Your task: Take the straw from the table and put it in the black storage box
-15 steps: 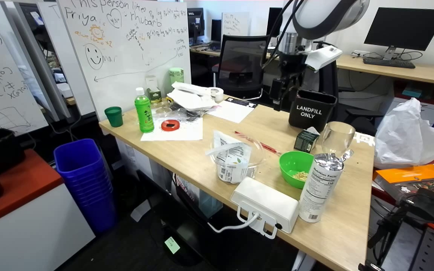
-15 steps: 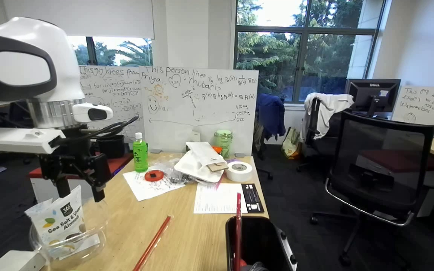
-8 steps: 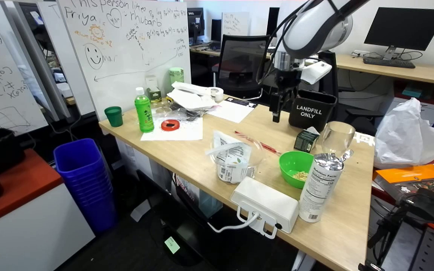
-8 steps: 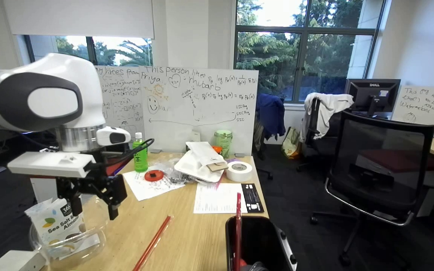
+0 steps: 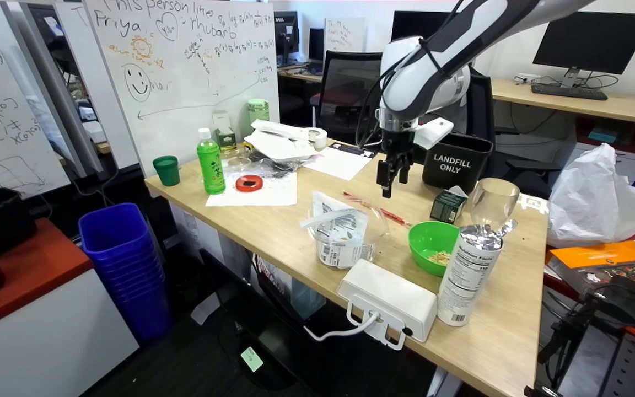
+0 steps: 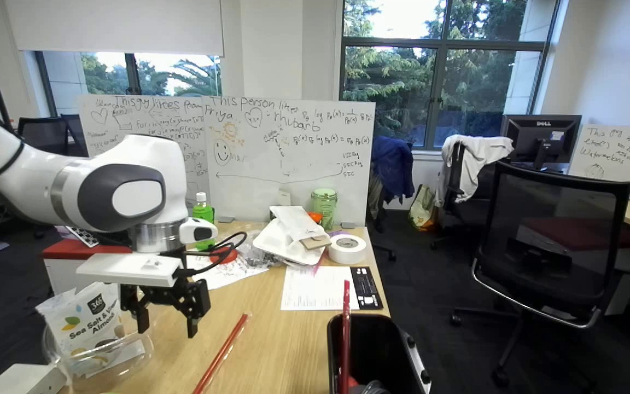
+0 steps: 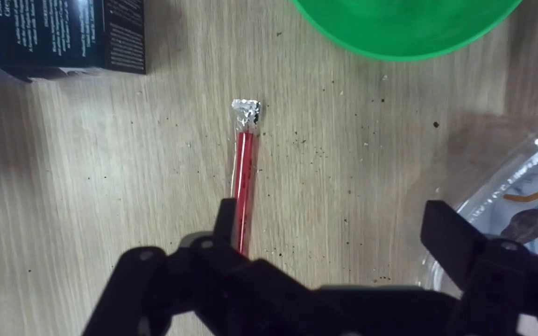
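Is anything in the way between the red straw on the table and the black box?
Nothing visible stands between the straw and the black box, though the straw likely needs lifting over the box's wall. A small dark carton stands near one end of the straw.

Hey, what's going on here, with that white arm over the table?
A robot arm holds its gripper above the table, open and with nothing in it. Lower down, on the wood, lies a red straw in a clear wrapper, not yet picked up. It is probably meant for the black storage box marked LANDFILL ONLY, by the table's edge.
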You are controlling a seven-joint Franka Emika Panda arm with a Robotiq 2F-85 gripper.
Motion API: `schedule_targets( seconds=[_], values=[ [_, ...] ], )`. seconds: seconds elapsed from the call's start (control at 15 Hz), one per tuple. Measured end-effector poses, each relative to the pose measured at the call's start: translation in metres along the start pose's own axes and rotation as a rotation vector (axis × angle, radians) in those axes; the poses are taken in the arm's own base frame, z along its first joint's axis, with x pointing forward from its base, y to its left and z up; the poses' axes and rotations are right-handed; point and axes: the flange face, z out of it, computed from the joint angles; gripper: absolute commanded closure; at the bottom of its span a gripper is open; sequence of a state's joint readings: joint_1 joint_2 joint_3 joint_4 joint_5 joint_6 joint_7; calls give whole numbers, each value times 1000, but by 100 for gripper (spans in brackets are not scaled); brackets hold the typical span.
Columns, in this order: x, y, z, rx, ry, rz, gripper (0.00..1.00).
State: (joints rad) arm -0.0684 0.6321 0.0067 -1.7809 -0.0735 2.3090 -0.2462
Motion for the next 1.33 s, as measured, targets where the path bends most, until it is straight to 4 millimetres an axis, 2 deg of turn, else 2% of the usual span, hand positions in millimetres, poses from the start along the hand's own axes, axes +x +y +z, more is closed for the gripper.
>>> schedule_targets(
  seconds=[0.2, 0.4, 0.67, 1.0, 1.33],
  values=[
    [19, 0, 23, -2, -7, 19, 0],
    [39, 1, 37, -7, -3, 77, 0],
    [60, 7, 46, -27, -10, 143, 0],
    [72, 25, 64, -63, -50, 219, 0],
    [86, 42, 64, -85, -74, 252, 0]
  ],
)
